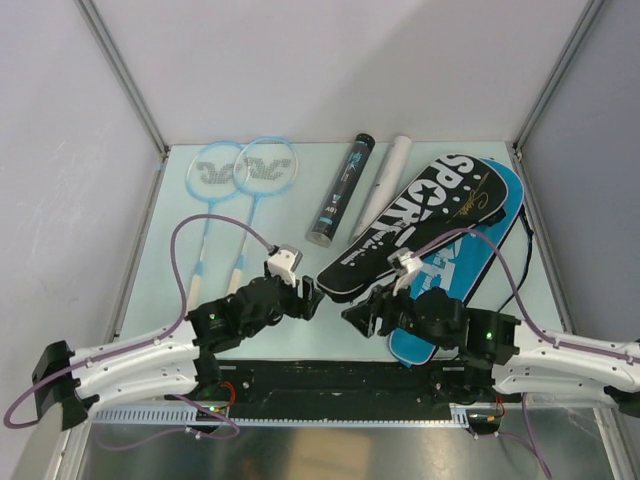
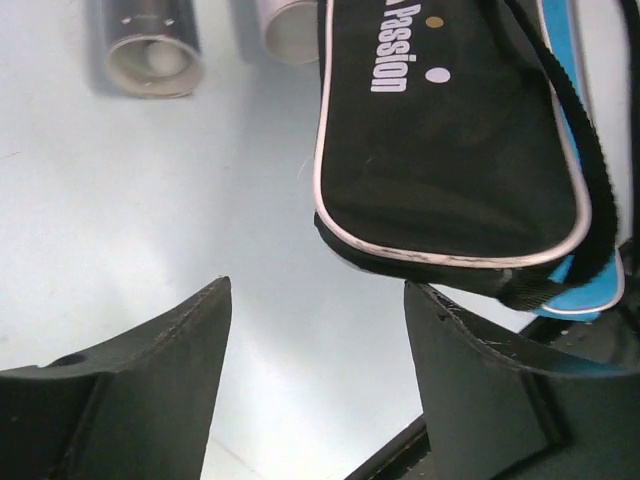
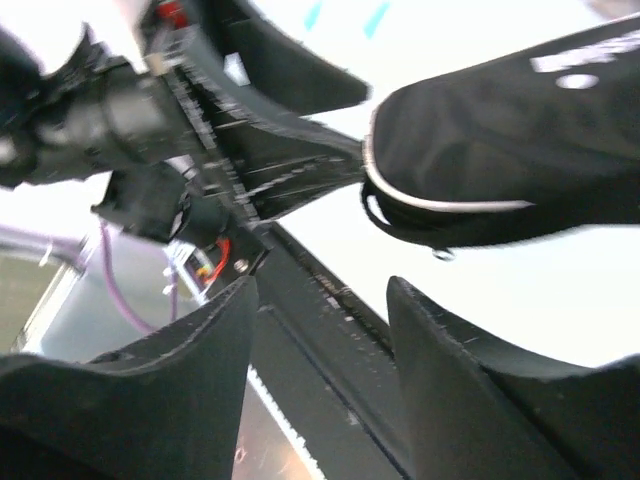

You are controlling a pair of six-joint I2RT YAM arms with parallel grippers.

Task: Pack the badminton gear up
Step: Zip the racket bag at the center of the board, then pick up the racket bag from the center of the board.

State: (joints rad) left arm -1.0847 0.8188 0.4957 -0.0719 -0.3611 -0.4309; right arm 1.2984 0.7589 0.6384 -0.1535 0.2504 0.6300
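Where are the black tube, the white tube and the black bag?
black tube (image 1: 341, 190): top view, middle of its body.
white tube (image 1: 385, 180): top view, middle of its visible length.
black bag (image 1: 425, 205): top view, wide lettered part.

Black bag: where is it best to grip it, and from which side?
Probably take the black bag by its narrow near end, coming from the arms' side: that flat, thin end points at the open left gripper.
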